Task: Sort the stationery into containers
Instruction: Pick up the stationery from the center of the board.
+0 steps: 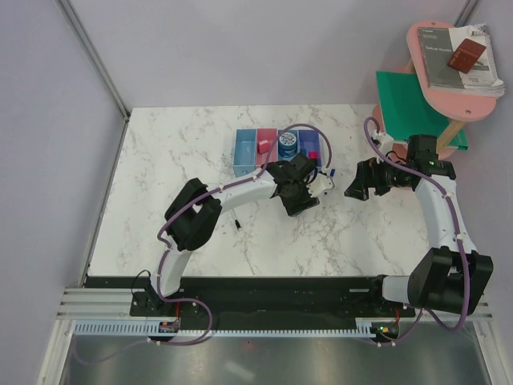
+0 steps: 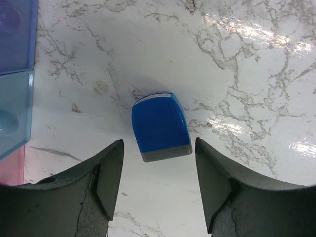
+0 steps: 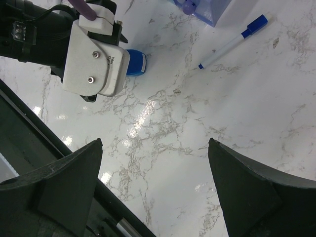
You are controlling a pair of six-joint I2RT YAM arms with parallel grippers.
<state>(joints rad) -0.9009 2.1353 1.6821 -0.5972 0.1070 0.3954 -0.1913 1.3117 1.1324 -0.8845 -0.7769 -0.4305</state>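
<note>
Sorting looks roughly half done. Bins (image 1: pixel 244 160) sit in a row at the far middle of the surface (image 1: pixel 176 152).

Already loaded, per the top view:
- small pink piece (image 1: pixel 261 147) in the pink bin
- round blue item (image 1: pixel 287 145) in the third bin
- second pink piece (image 1: pixel 313 152) in the purple-blue end bin
- leftmost light blue bin looks empty, but I can't be sure

Left out on the surface:
- blue block (image 2: pixel 160 127) lies flat just in front of the bins, its grey end toward the left wrist camera
- marker (image 3: pixel 232 42) lies just beside the block, near the corner of the purple-blue bin
- pen (image 1: pixel 238 224) is a thin dark sliver well apart from the rest, toward the near edge, too small to read detail

Left claw (image 2: pixel 158 143) is spread and straddles the block. A gap shows on both sides, so there's no contact and nothing is held. My read is that a grasp on the block is the step in hand.

Right claw (image 3: pixel 155 143) is spread wide and empty, over bare surface near the marker.

Three picks and drops remain: block, marker, pen. The frames don't show which bin each one belongs in.
</note>
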